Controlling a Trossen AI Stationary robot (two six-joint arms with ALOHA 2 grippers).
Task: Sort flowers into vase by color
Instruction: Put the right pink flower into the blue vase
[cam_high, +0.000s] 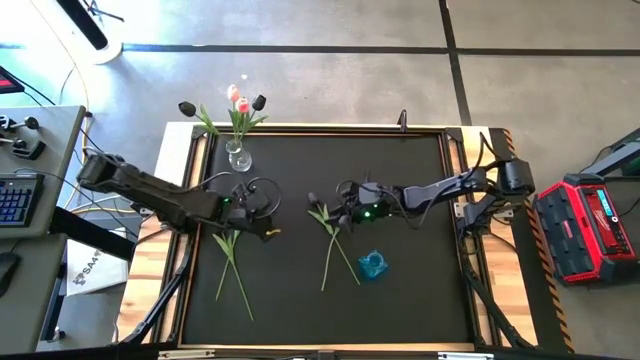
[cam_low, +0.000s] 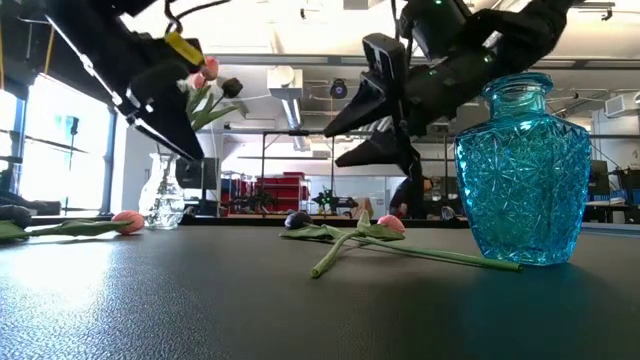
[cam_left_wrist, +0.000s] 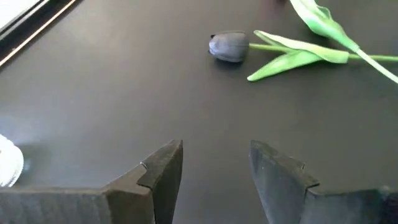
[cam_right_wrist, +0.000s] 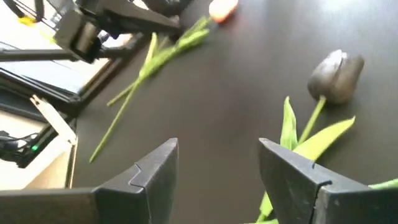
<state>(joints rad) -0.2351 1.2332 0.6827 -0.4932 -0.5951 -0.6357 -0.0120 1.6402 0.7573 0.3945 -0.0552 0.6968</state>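
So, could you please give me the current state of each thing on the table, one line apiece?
Left gripper: open, empty, above the mat.
Right gripper: open, empty, over the dark tulip.
Clear vase: upright, holding pink and dark tulips.
Blue vase: upright, empty.
Dark tulip: lying flat on the mat.
Left flower pair: lying flat, stems crossed.
Middle flower pair: lying flat, stems crossed.
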